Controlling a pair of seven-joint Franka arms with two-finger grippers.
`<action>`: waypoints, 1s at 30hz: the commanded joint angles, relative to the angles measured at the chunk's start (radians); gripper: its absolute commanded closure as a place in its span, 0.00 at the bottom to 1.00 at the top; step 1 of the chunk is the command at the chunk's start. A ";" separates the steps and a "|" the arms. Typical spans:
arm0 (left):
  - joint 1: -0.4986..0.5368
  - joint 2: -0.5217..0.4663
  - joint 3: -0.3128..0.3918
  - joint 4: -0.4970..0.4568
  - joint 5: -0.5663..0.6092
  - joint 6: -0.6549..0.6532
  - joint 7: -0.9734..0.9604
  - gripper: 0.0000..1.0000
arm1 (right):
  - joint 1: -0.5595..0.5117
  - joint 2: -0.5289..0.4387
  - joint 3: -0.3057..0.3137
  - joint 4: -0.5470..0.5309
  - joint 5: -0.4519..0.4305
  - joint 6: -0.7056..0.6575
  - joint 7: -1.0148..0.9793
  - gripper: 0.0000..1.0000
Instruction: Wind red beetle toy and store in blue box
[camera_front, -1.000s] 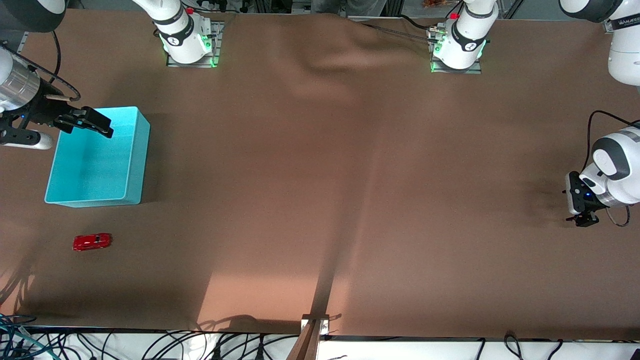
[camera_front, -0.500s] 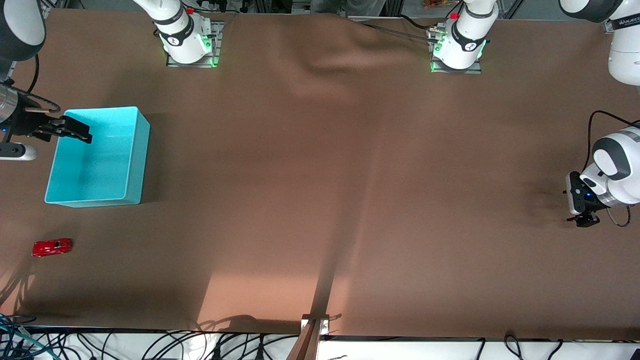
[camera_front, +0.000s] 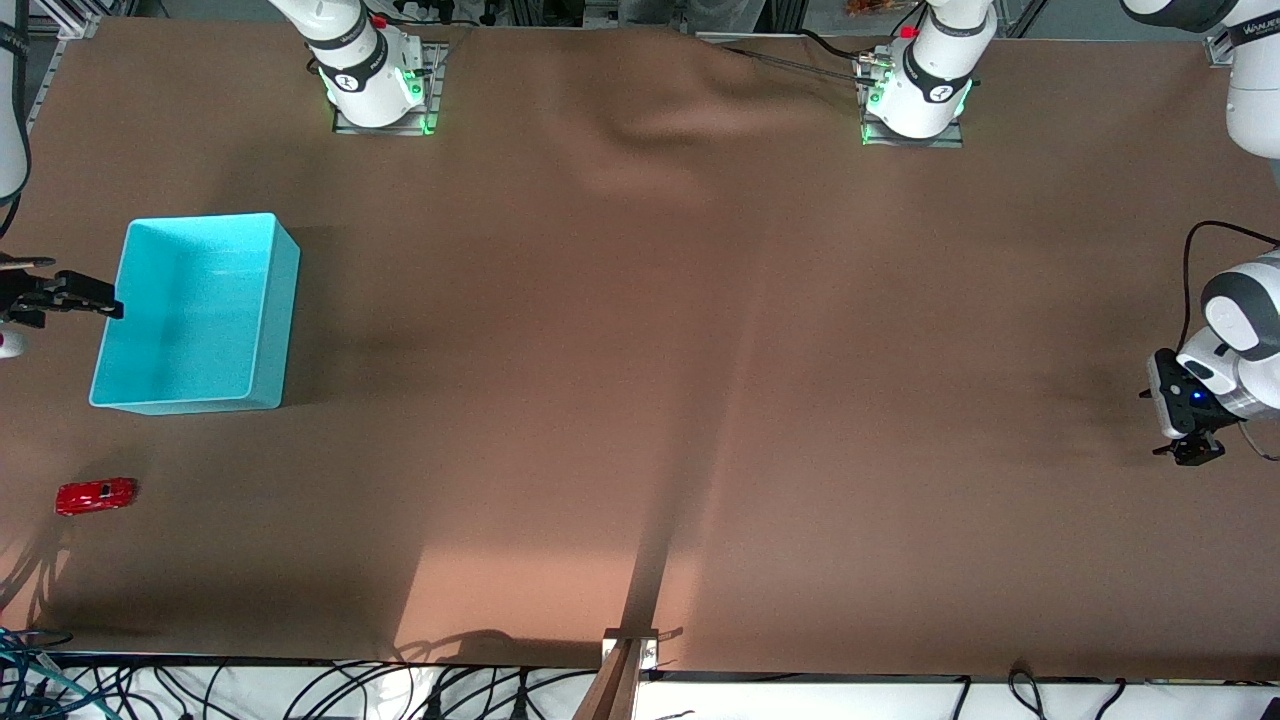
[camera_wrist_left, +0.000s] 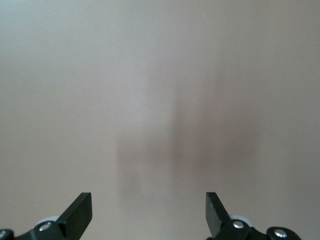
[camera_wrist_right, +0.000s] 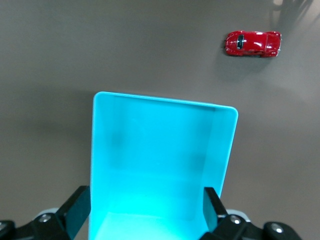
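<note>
The red beetle toy (camera_front: 96, 496) stands on the brown table, nearer to the front camera than the blue box (camera_front: 262, 300), close to the right arm's end of the table. The box holds nothing. My right gripper (camera_front: 100, 300) hangs open and empty at the box's outer wall. In the right wrist view the box (camera_wrist_right: 160, 165) lies under the open right gripper (camera_wrist_right: 146, 207), with the toy (camera_wrist_right: 253, 43) apart from it on the table. My left gripper (camera_front: 1192, 453) waits open over bare table at the left arm's end; the left wrist view shows the gripper (camera_wrist_left: 148, 210) with nothing in it.
The brown cloth on the table (camera_front: 640, 400) has a wrinkle (camera_front: 680, 120) between the two arm bases (camera_front: 375, 85) (camera_front: 915, 95). A wooden bar (camera_front: 625, 665) juts at the front edge, with cables (camera_front: 300, 690) along it.
My right gripper has drawn back from over the box to its outer wall. The toy has rolled toward the right arm's end of the table. The left gripper shifted slightly.
</note>
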 joint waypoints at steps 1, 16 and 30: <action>-0.025 -0.074 -0.020 0.013 -0.021 -0.105 -0.157 0.00 | -0.004 0.066 0.006 0.025 0.001 0.067 -0.134 0.00; -0.157 -0.079 -0.025 0.231 -0.022 -0.484 -0.674 0.00 | -0.104 0.187 0.006 0.024 0.009 0.242 -0.605 0.00; -0.255 -0.153 -0.028 0.232 -0.025 -0.602 -1.119 0.00 | -0.131 0.211 0.009 0.071 0.013 0.274 -0.834 0.00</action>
